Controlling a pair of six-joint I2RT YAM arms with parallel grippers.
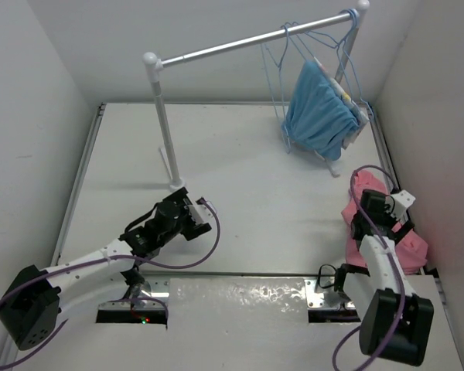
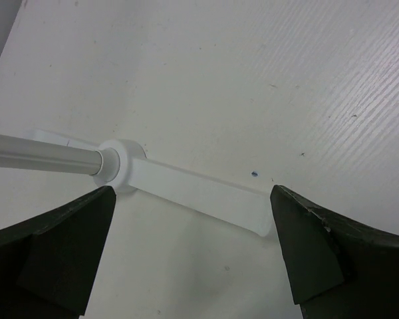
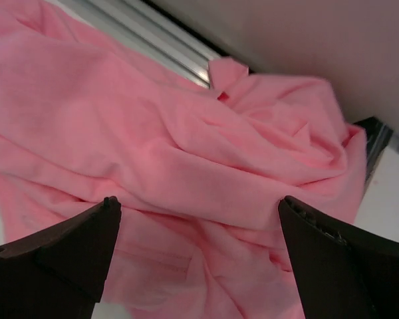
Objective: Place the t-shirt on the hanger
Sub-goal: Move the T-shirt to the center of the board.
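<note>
Right claw [image 3: 198, 201] hangs with its two fingers spread as wide as they go, pinching nothing, directly over the t-shirt [image 3: 153, 133]. The shirt lies in a crumpled salmon-pink heap under and just ahead of the fingertips, bunched against the wall just beyond the claw. The pose reads as an approach: fingers wide so they can drop over a fold of cloth. No contact with the fabric shows. The hanger [image 1: 287, 37], thin light-blue wire, hangs well beyond this claw and above it on the silver rail [image 1: 240, 45], beside a light-blue garment [image 1: 319, 108] on the same rail, so the shirt is not yet lifted toward it. Left claw [image 2: 193, 193] is equally spread and empty, well apart from the shirt, pointing down at the flat white foot [image 2: 186, 185] of the rail's post on the table [image 1: 255, 193]
</note>
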